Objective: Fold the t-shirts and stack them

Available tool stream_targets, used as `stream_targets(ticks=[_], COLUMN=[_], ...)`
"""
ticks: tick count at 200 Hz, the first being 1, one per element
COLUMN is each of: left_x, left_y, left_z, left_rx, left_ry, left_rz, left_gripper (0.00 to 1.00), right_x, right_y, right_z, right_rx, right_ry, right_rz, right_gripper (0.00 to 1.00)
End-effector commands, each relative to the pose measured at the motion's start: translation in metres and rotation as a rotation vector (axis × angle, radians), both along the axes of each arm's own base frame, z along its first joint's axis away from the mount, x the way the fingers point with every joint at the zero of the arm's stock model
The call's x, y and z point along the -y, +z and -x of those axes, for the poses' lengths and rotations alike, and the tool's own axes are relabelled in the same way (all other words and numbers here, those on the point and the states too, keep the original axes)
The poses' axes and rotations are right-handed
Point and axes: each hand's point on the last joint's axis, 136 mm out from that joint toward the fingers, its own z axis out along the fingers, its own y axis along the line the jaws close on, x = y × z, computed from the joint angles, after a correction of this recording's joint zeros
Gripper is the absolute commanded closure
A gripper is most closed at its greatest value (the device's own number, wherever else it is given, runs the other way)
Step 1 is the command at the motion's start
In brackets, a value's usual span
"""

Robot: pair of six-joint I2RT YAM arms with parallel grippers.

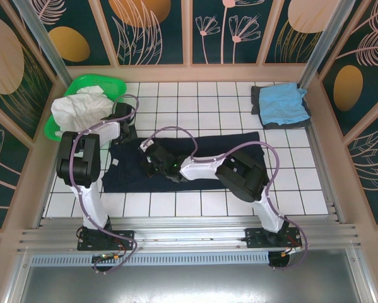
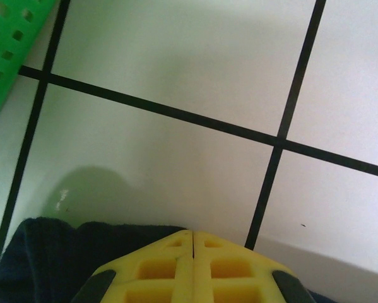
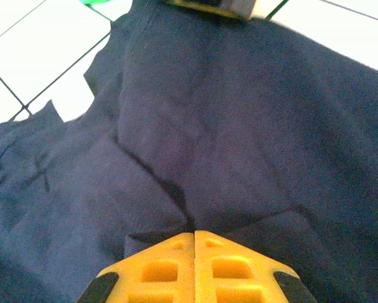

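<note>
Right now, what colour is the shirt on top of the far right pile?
That shirt is light blue, clearest in the top external view.

left arm (image 1: 81, 161), right arm (image 1: 239, 172), jaws together

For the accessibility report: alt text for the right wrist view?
Right gripper, fingers shut, pinches a crease in the navy shirt that spreads across most of the frame. White tiled table shows at upper left.

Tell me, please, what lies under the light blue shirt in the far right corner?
A dark grey shirt lies under the light blue shirt, its edges showing left and right. Its middle is covered, so anything else in the stack is hidden.
</note>
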Motion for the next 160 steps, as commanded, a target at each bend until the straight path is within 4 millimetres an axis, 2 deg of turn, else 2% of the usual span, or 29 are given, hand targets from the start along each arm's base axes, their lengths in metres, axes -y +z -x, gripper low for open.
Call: stream_targets(ticks=[1, 25, 35, 50, 70, 90, 103, 106, 115, 118, 140, 160], left_x=[-0.004, -0.004, -0.005, -0.006, -0.008, -0.009, -0.009, -0.009, -0.008, -0.007, 0.0, 0.01], left_y=[-0.002, -0.006, -0.006, -0.005, -0.005, -0.001, 0.005, 0.008, 0.015, 0.018, 0.037, 0.052], left_z=[-0.007, -0.008, -0.009, -0.011, -0.013, -0.015, -0.016, -0.017, -0.018, -0.017, -0.011, 0.008], left_rx=[-0.01, -0.02, -0.023, -0.025, -0.033, -0.038, -0.029, -0.025, -0.016, -0.013, 0.023, 0.055], left_ry=[-0.006, -0.003, -0.001, 0.002, 0.006, 0.008, 0.011, 0.012, 0.012, 0.012, 0.002, -0.023], left_rz=[-0.009, -0.015, -0.018, -0.028, -0.037, -0.043, -0.042, -0.04, -0.037, -0.031, 0.017, 0.047], left_gripper=[1.0, 1.0, 1.0, 1.0, 1.0, 0.92, 0.82, 0.78, 0.52, 0.47, 0.43, 0.42], right_x=[0.002, 0.013, 0.021, 0.032, 0.048, 0.068, 0.081, 0.084, 0.092, 0.094, 0.107, 0.12], right_y=[0.041, 0.048, 0.044, 0.038, 0.033, 0.037, 0.046, 0.048, 0.055, 0.057, 0.06, 0.052], right_z=[0.018, 0.036, 0.042, 0.053, 0.068, 0.077, 0.077, 0.075, 0.067, 0.064, 0.031, -0.004], right_rx=[0.012, 0.005, -0.002, -0.025, -0.065, -0.072, -0.048, -0.039, -0.021, -0.019, -0.024, -0.058], right_ry=[0.029, 0.046, 0.045, 0.049, 0.063, 0.054, 0.035, 0.026, -0.006, -0.019, -0.125, -0.233], right_rz=[-0.108, -0.123, -0.112, -0.113, -0.12, -0.123, -0.137, -0.143, -0.165, -0.173, -0.188, -0.185], right_gripper=[1.0, 1.0, 1.0, 0.84, 0.82, 0.78, 0.74, 0.73, 0.7, 0.7, 0.68, 0.63])
